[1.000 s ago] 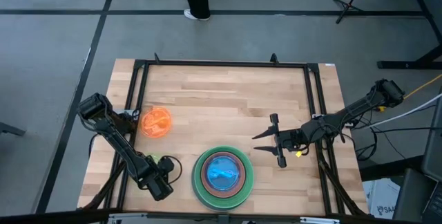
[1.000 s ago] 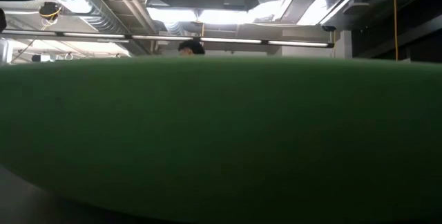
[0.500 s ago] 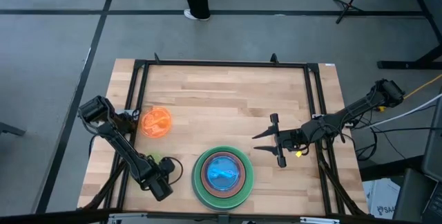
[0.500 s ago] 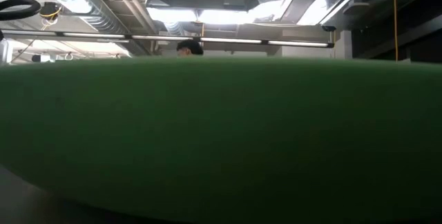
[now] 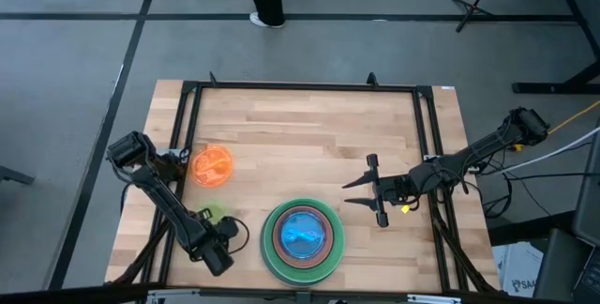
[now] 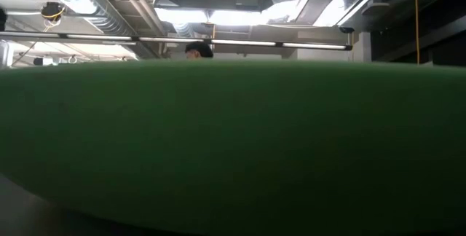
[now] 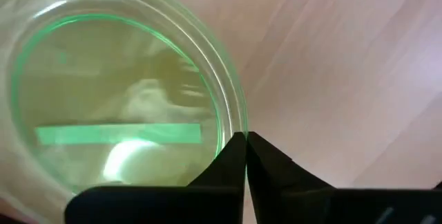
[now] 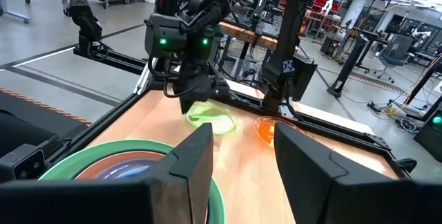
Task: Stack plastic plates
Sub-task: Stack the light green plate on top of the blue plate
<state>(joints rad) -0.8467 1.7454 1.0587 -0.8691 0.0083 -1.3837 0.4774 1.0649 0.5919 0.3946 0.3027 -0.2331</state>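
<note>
A: The high camera looks straight down on the whole counter (image 5: 309, 144), both arms included.

B: And the low one sits at counter height, so near the big darker green plate that its rim fills the view; only ceiling shows above.

A: The left wrist camera is pressed close behind the left claw (image 7: 246, 148), against the lime plate (image 7: 117, 99).

B: The right wrist camera faces past the right claw (image 8: 242, 162) across the counter, sharing that lime plate and the left claw with the high view.
</note>
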